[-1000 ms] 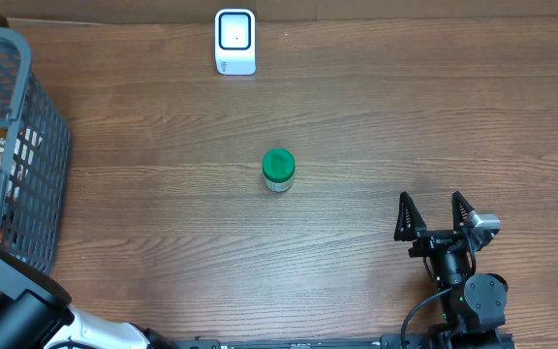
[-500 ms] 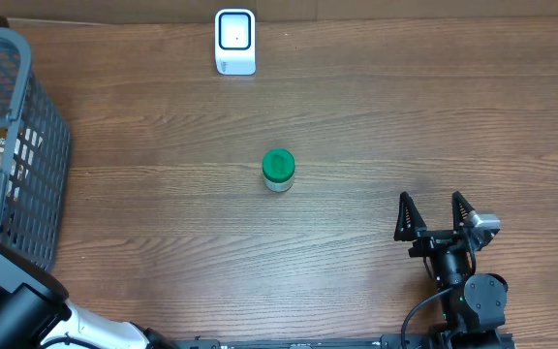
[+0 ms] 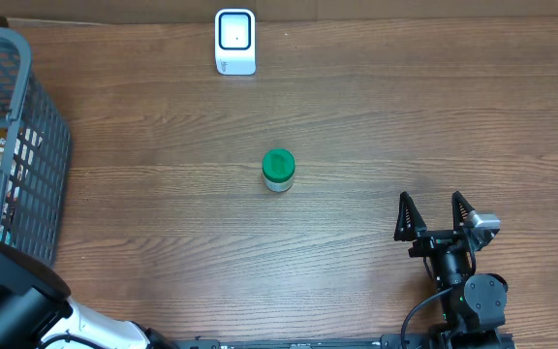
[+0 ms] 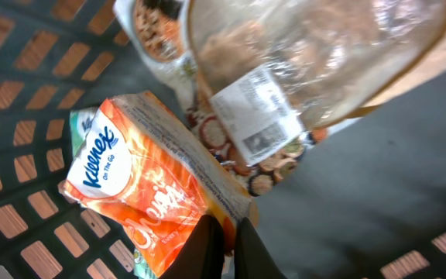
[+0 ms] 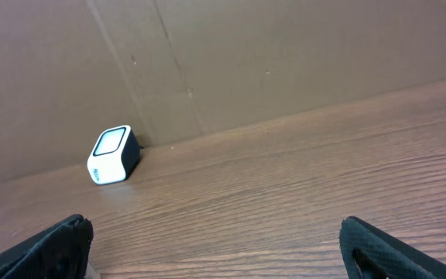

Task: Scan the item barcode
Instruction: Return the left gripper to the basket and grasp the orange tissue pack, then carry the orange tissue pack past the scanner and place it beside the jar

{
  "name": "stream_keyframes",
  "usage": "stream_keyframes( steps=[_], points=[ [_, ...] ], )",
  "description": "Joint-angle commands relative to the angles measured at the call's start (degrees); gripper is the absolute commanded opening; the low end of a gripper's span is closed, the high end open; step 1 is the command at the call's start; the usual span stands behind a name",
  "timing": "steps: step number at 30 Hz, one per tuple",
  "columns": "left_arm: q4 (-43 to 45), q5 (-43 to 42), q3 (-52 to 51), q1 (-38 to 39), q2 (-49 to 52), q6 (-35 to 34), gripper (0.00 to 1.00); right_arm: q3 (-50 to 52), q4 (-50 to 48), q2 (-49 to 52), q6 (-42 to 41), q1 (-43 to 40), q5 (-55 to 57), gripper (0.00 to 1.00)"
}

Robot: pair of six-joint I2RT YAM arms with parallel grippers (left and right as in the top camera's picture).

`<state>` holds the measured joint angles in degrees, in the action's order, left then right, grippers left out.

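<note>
Inside the grey basket (image 3: 37, 145), my left gripper (image 4: 224, 242) is shut on the edge of an orange Kleenex tissue pack (image 4: 142, 194), the item in hand. The pack's corner is pinched between the two dark fingers (image 4: 207, 246). No barcode shows on the pack. The white scanner (image 3: 235, 41) stands at the table's far edge and also shows in the right wrist view as the scanner (image 5: 112, 155). My right gripper (image 3: 439, 215) rests open near the front right, with nothing between its fingers (image 5: 60, 242).
A clear bag with a white barcode label (image 4: 258, 116) and other snack packets lie in the basket against the tissue pack. A green-lidded jar (image 3: 278, 170) stands mid-table. The basket's mesh wall (image 4: 22, 194) encloses the left gripper. A cardboard wall (image 5: 246, 62) backs the table.
At the left edge of the overhead view my left arm has shifted slightly in the basket. The jar, the scanner and the right arm have not moved.
</note>
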<state>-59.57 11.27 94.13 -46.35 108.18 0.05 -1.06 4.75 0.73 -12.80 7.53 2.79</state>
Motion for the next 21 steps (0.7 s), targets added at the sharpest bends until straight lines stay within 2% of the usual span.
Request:
stream_keyframes(
  steps=[1,7,11,16,21],
  points=[
    [-0.9,-0.8,0.8,1.0,0.4,1.7,0.04,0.6,-0.2,-0.6,0.9,-0.2,-0.4,1.00],
    [-1.7,-0.8,1.8,1.8,0.4,1.7,0.04,0.6,-0.2,-0.6,0.9,-0.2,-0.4,1.00],
    [-4.3,-0.8,6.3,3.2,0.4,1.2,0.04,0.6,-0.2,-0.6,0.9,-0.2,-0.4,1.00],
    [-9.5,-0.9,17.6,6.9,0.4,-0.6,0.04,0.6,-0.2,-0.6,0.9,-0.2,-0.4,1.00],
    [-15.5,-3.3,33.1,13.7,0.4,-2.2,0.04,0.6,-0.2,-0.6,0.9,-0.2,-0.4,1.00]
  ],
)
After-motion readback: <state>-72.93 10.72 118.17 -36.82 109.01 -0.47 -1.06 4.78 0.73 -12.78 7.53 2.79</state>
